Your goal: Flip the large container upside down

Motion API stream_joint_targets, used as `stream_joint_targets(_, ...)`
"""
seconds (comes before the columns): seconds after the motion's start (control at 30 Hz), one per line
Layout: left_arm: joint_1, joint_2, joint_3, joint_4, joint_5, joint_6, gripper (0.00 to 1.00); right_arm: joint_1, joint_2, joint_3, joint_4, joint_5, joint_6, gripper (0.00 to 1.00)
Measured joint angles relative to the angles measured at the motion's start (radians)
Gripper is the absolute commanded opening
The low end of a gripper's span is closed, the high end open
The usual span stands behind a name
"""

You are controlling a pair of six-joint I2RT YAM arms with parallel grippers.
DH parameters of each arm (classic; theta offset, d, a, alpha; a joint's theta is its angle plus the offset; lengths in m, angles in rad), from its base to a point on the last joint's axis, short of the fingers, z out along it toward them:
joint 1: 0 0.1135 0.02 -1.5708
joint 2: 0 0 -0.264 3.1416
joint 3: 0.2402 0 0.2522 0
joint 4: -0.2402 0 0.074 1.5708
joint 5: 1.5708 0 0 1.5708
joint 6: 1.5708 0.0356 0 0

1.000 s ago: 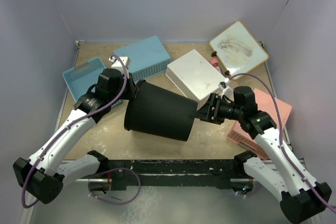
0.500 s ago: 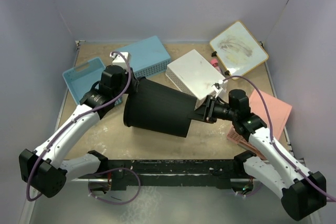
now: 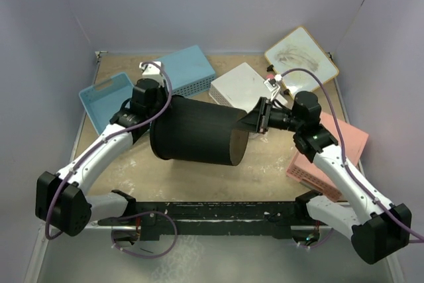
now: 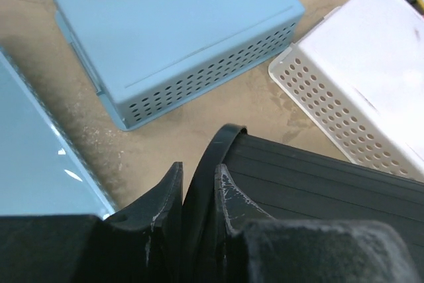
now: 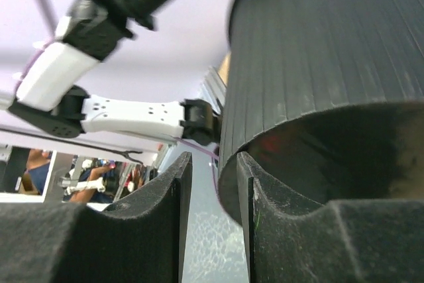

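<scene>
Tabletop: large container [image 3: 199, 136] lifted, rotated since prior frame; both claws clamped.

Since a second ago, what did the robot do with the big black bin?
The right gripper closed onto the rim of the large container at its base. Both arms turned it, so it lies more level and has shifted toward the far side. The left gripper kept its pinch on the other end's rim. The baskets and whiteboard stayed put.

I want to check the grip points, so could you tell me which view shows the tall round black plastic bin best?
The top external view: the whole tall round black plastic bin lies sideways between both grippers. The left wrist view shows its rim and part of its side wall, the right wrist view its ribbed wall and base edge.
</scene>
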Motion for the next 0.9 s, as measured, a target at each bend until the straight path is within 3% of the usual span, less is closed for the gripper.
stream_joint_targets(0.1,-0.001,0.05,0.007,0.029,0.016,-0.012,0.0,0.005,0.037,0.052,0.107,-0.022,0.019,0.36)
stream_joint_targets(0.27,-0.056,0.161,-0.017,-0.052,0.176,-0.103,0.0,0.045,0.148,0.166,0.215,-0.021,0.012,0.38)
stream_joint_targets(0.63,-0.067,0.175,-0.13,-0.014,0.249,-0.257,0.0,0.156,0.22,0.166,0.187,0.058,-0.036,0.39)
stream_joint_targets(0.7,-0.067,0.175,-0.127,-0.005,0.249,-0.267,0.0,0.178,0.226,0.166,0.156,0.074,-0.06,0.48)
stream_joint_targets(0.77,-0.067,0.175,-0.113,-0.021,0.243,-0.267,0.0,0.19,0.225,0.176,0.096,0.089,-0.097,0.7)
stream_joint_targets(0.9,-0.067,0.175,-0.009,-0.111,0.203,-0.244,0.13,0.192,0.226,0.275,-0.117,0.159,-0.202,0.85)
